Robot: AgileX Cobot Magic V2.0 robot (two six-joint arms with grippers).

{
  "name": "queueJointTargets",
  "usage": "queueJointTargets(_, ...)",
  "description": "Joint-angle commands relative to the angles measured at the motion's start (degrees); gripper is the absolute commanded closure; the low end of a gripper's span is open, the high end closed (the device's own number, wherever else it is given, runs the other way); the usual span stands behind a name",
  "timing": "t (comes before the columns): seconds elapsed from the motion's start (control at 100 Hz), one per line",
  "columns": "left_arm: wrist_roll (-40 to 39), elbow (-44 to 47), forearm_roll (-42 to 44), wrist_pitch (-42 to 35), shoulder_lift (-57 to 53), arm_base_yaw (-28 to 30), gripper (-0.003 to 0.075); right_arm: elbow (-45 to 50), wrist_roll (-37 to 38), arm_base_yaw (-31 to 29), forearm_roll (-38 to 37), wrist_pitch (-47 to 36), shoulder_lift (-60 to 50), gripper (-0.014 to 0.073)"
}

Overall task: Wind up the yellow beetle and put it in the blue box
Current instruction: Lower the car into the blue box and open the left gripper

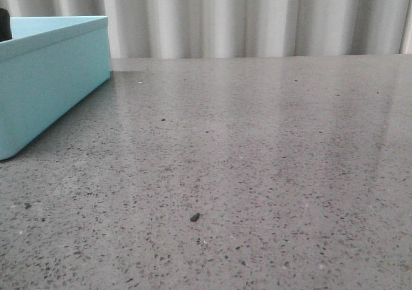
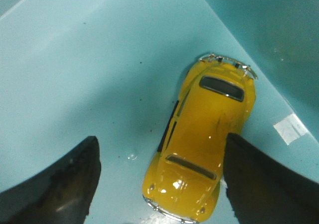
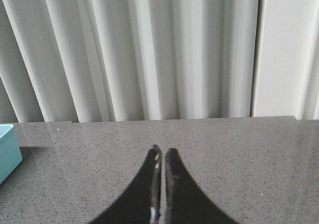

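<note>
The yellow beetle lies inside the blue box; the left gripper is released around it, the right gripper clenched on nothing.

The left hand shows two broad, dark, matte fingers that taper upward like curved blades, their faces scuffed and dusty. The right hand has the same black, fin-shaped fingers, smooth and narrowing to slim tips, with a faint pale glint along the inner edges.

blue box, grey speckled table
</note>
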Motion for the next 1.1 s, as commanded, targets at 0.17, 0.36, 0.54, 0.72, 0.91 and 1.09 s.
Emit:
queueJointTargets(0.17, -0.8, -3.9, -1.5, 3.3, -3.2, 0.1, 0.0270, -1.3, -0.6, -0.3, -0.7, -4.5, 0.6, 0.0654)
queueJointTargets(0.36, -2.5, -4.6, -3.0, 2.5, -8.1, 0.1, 0.0500, -1.1, -0.6, -0.3, -1.9, -4.5, 0.6, 0.0654)
queueJointTargets(0.54, -2.6, -4.4, -7.6, 1.9, -12.3, 0.1, 0.0741, 1.4, -0.6, -0.3, -2.6, -5.4, 0.0, 0.0654)
queueJointTargets(0.72, -2.6, -4.3, -13.8, 2.0, -15.6, 0.1, 0.0741, 6.7, -0.6, -0.3, -3.1, -7.1, -2.5, 0.0654)
queueJointTargets(0.91, -2.6, -3.7, -16.9, 1.8, -19.9, 0.1, 0.0741, 11.1, -0.6, -0.3, -4.5, -8.7, -4.5, 0.0654)
queueJointTargets(1.09, -2.5, 2.9, -17.4, -2.2, -26.7, 0.1, 0.0741, 16.4, -0.6, -0.3, -4.6, -13.7, -5.6, 0.0654)
